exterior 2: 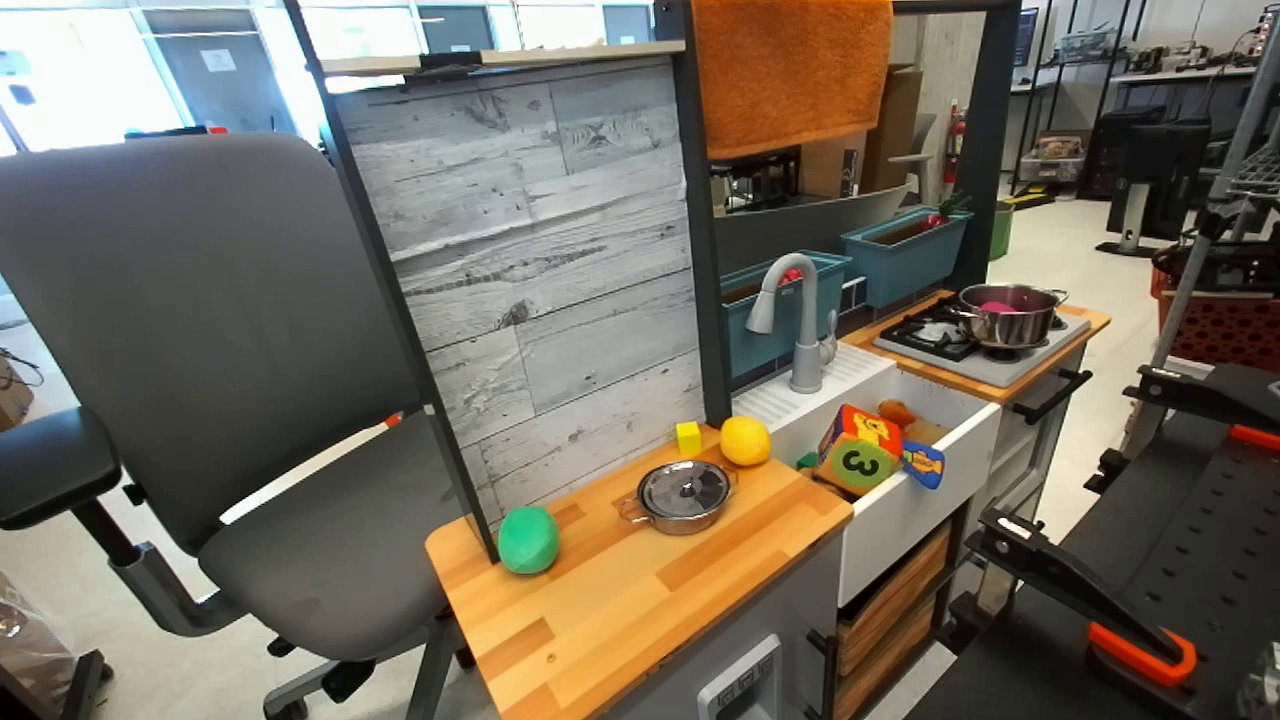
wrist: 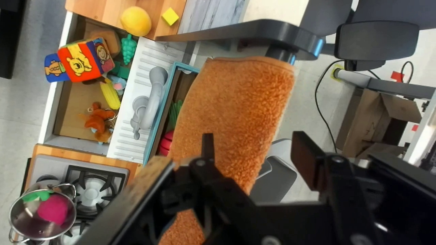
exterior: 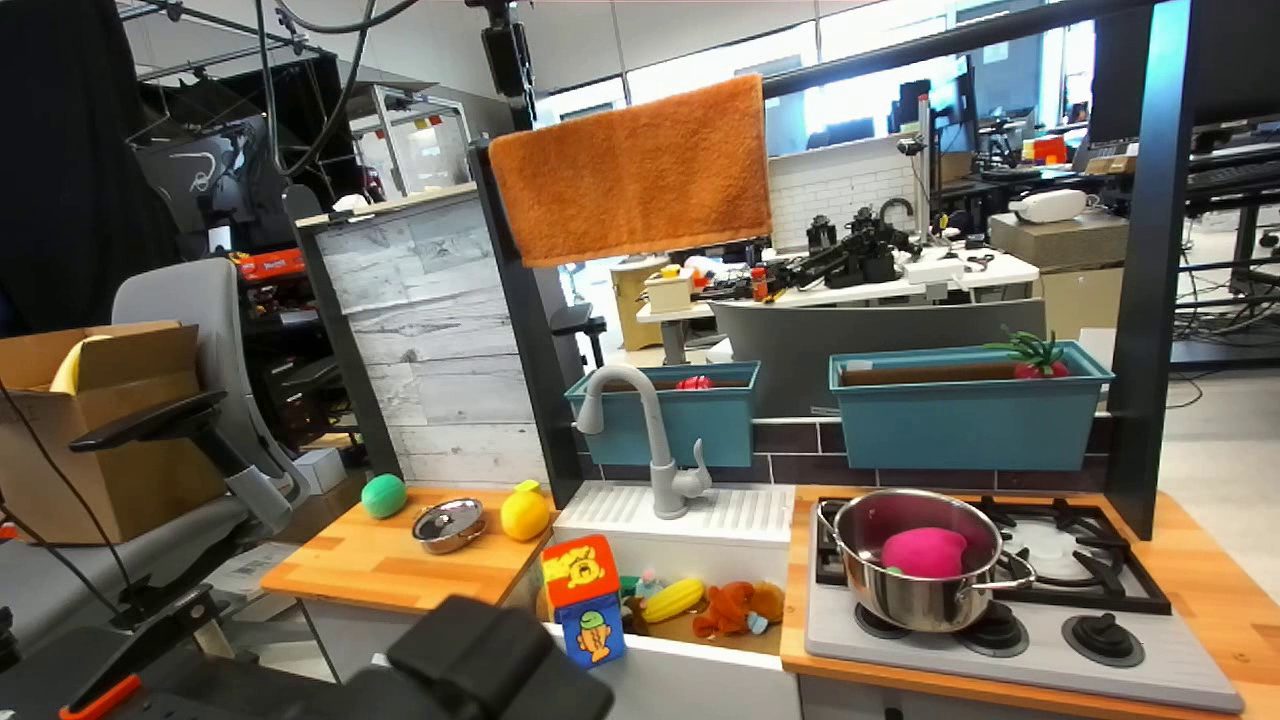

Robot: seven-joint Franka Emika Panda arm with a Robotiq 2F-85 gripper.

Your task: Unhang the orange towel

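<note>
The orange towel hangs draped over the dark top bar at the left end of the toy kitchen frame. It also hangs there in an exterior view, cut off by the top edge. In the wrist view, the towel is seen from above, running from the frame's corner down under the gripper. My gripper is open and empty above it. One finger overlaps the towel; the other lies past its far edge, over the background floor. I cannot tell the height gap. The gripper shows in one exterior view, just above the towel's left end.
The dark frame post stands beside the towel's end. The bar continues to the right. Below are the grey faucet, teal planters, a sink with toys, and a steel pot on the stove.
</note>
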